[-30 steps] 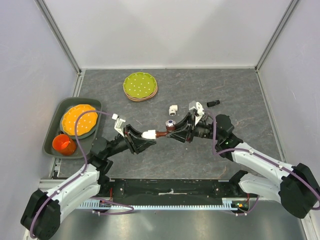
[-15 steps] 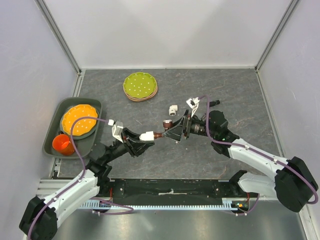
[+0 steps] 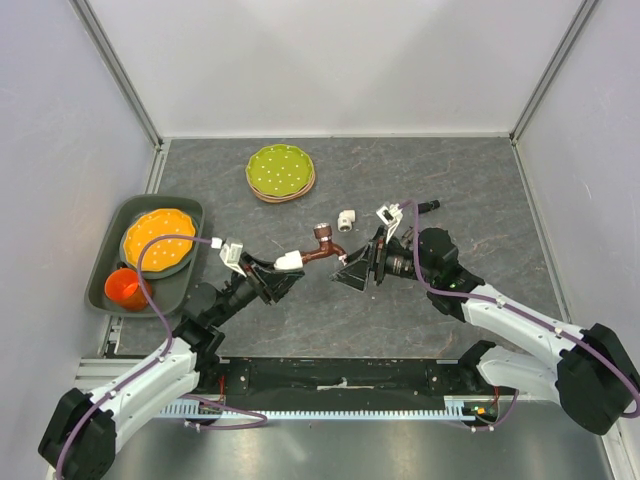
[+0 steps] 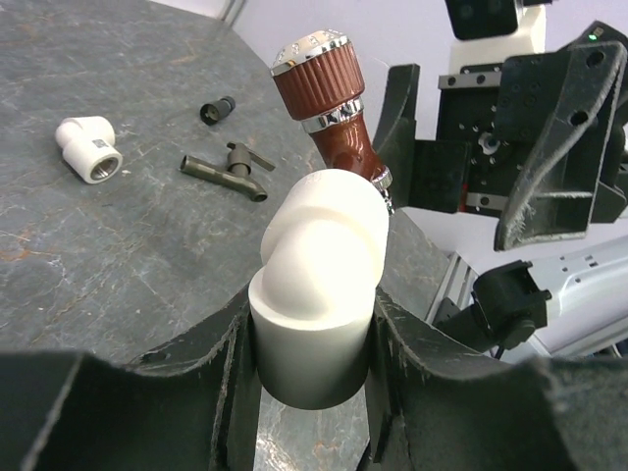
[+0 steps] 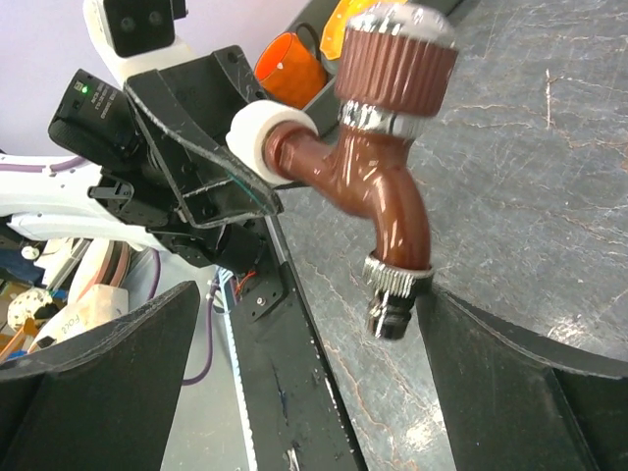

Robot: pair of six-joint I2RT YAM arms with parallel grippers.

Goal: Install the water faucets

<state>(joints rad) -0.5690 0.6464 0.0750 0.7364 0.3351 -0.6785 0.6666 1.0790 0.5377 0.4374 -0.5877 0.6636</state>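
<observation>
My left gripper (image 4: pixel 309 329) is shut on a white elbow fitting (image 4: pixel 319 280), held above the table (image 3: pixel 300 320). The reddish-brown water faucet (image 4: pixel 329 98) sticks out of that fitting, ribbed handle at the top. In the right wrist view the faucet (image 5: pixel 383 196) hangs from the fitting (image 5: pixel 263 137), its spout tip between the wide-open fingers of my right gripper (image 5: pixel 309 324), close to the right finger and untouched. From above, the faucet (image 3: pixel 322 245) lies between left gripper (image 3: pixel 268 280) and right gripper (image 3: pixel 360 262). A dark grey faucet (image 4: pixel 226 172) lies on the table.
A second white elbow fitting (image 3: pixel 346 219) and a short black cylinder (image 3: pixel 427 206) lie behind the grippers. A stack of green plates (image 3: pixel 280 172) sits at the back. At the left, a tray (image 3: pixel 192 208) holds an orange plate (image 3: pixel 158 238) and orange cup (image 3: pixel 127 288).
My right gripper has opened, let go of the reddish-brown faucet and drawn back slightly. The left gripper has turned the fitting, so the faucet's handle has swung up and left.
</observation>
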